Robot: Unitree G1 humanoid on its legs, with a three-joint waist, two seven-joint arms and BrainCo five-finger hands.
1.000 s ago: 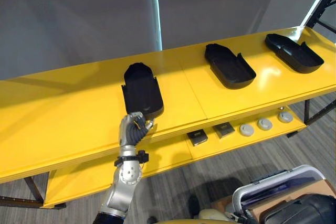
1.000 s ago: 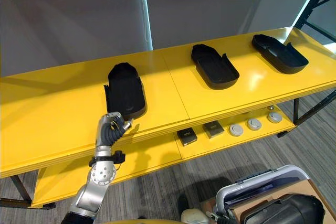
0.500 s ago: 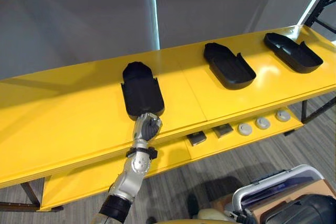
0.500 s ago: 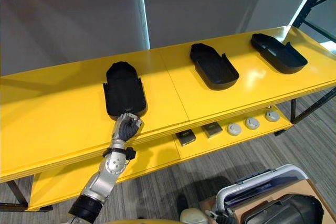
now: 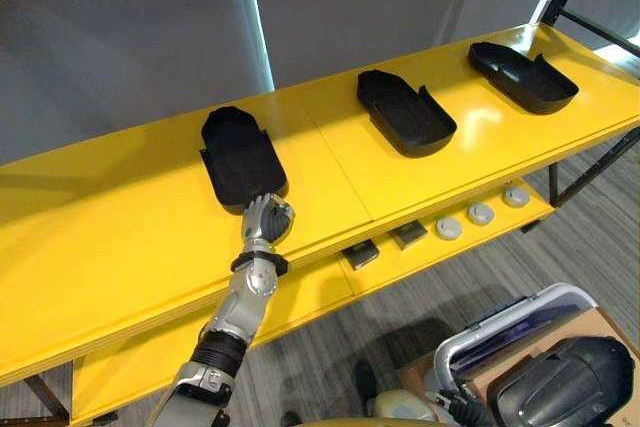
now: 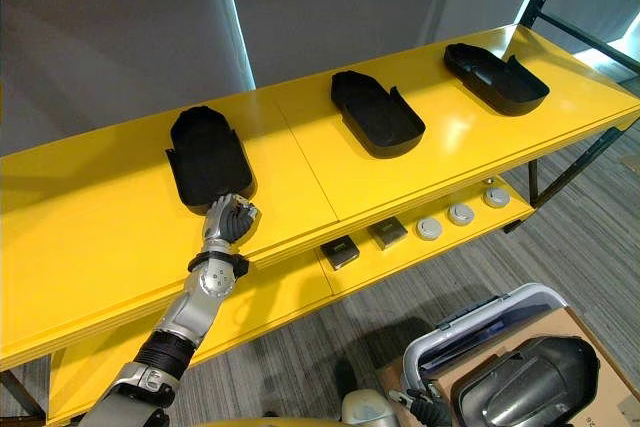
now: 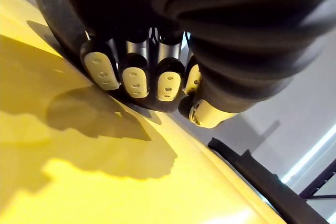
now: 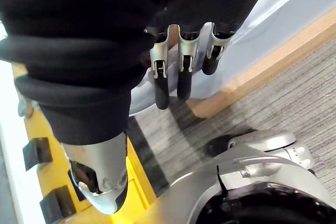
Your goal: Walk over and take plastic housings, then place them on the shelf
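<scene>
Three black plastic housings lie open side up, well apart, in a row along the yellow shelf top [image 5: 120, 247]. The left housing [image 5: 240, 159] sits left of centre, the middle housing [image 5: 405, 112] right of centre, and the right housing [image 5: 522, 75] at the upper right. The left hand [image 5: 265, 219] reaches up from the lower left to the near end of the left housing, its fingers [image 7: 134, 74] curled against the outside of that end and the thumb tucked close beneath. The right hand [image 8: 182, 74] hangs over the grey carpet with its fingers loose and straight, holding nothing. On the lower shelf [image 5: 300, 297], right of centre, rest two dark square parts [image 5: 360, 254] and three grey discs [image 5: 480, 213].
</scene>
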